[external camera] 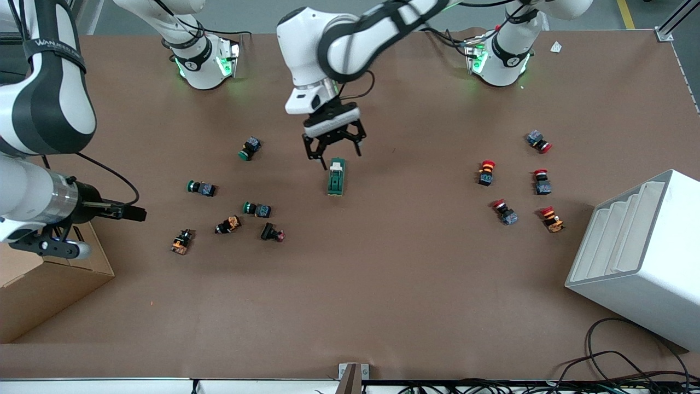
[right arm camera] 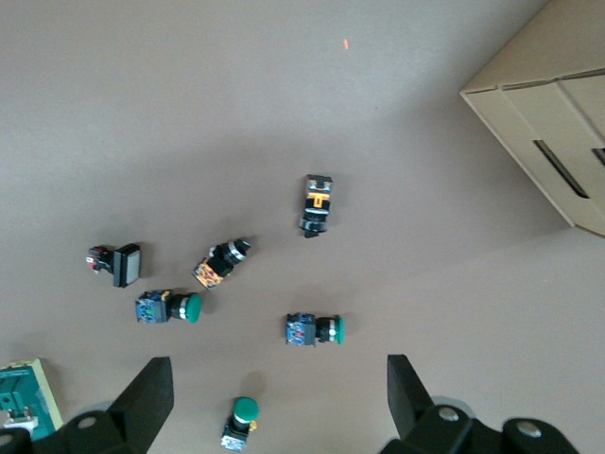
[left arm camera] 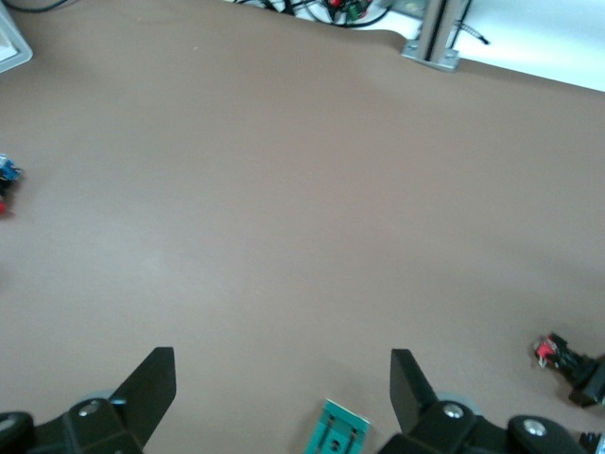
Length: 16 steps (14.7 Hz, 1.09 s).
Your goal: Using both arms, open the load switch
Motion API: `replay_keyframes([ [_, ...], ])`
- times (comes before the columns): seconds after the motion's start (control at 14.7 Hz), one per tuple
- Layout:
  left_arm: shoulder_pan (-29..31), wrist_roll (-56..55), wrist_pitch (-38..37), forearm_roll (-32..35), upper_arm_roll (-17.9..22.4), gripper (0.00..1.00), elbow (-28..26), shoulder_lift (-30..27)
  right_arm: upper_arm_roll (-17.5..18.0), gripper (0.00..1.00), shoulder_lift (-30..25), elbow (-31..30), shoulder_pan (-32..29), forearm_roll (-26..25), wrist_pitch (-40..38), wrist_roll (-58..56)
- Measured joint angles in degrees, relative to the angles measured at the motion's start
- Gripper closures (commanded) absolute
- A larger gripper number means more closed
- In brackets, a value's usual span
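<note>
The load switch [external camera: 336, 177] is a dark-green block lying flat mid-table, its white lever end toward the robots' bases. My left gripper [external camera: 339, 155] hangs open high above the table and holds nothing. In the left wrist view the load switch [left arm camera: 336, 430] shows only as a green end between the spread fingers of the left gripper [left arm camera: 284, 357]. My right gripper [external camera: 49, 247] waits high over the right arm's end of the table, beside the cardboard box. In its wrist view the right gripper [right arm camera: 279, 363] is open and empty, with the load switch [right arm camera: 21, 402] at the picture's edge.
Green, orange and black push buttons [external camera: 257, 208] are scattered toward the right arm's end of the switch. Several red push buttons [external camera: 504, 212] lie toward the left arm's end. A white bin [external camera: 640, 257] stands near them. A cardboard box [external camera: 49, 284] sits at the right arm's end.
</note>
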Motion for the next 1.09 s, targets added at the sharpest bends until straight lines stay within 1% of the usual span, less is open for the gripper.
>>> replay_keyframes([
  [0.2, 6.63, 9.77, -0.16, -8.91, 0.04, 0.0, -0.01, -5.04, -5.5, 0.0, -2.01, 0.01, 2.38, 0.0, -1.63, -4.92],
  [0.27, 8.52, 12.35, -0.55, -10.89, 0.06, 0.0, -0.03, -6.19, -6.63, 0.0, -2.74, 0.01, 2.78, 0.0, -2.66, -5.82],
  [0.61, 16.61, 26.53, -5.42, -17.04, 0.13, 0.0, 0.07, -10.11, -8.52, 0.0, -6.52, -0.01, 3.92, 0.0, -6.11, -6.34],
  [0.75, 20.87, 33.95, -5.58, -23.25, 0.78, 0.0, 0.26, -12.36, -8.71, 0.0, -7.65, -0.02, 4.08, 0.01, -7.18, -6.34],
  [0.82, 22.34, 39.13, -5.59, -26.42, 2.31, 0.0, 0.36, -13.89, -8.76, 0.0, -8.11, -0.03, 4.13, 0.01, -7.69, -6.35],
  [1.02, 24.43, 56.16, -6.07, -36.57, 10.42, 0.0, 0.41, -19.31, -9.17, 0.0, -9.31, -0.05, 4.37, 0.58, -8.62, -6.35],
  [1.09, 25.71, 61.45, -6.82, -39.76, 12.43, 0.0, 0.39, -21.07, -9.67, 0.0, -9.72, -0.06, 4.45, 1.09, -8.85, -6.35],
])
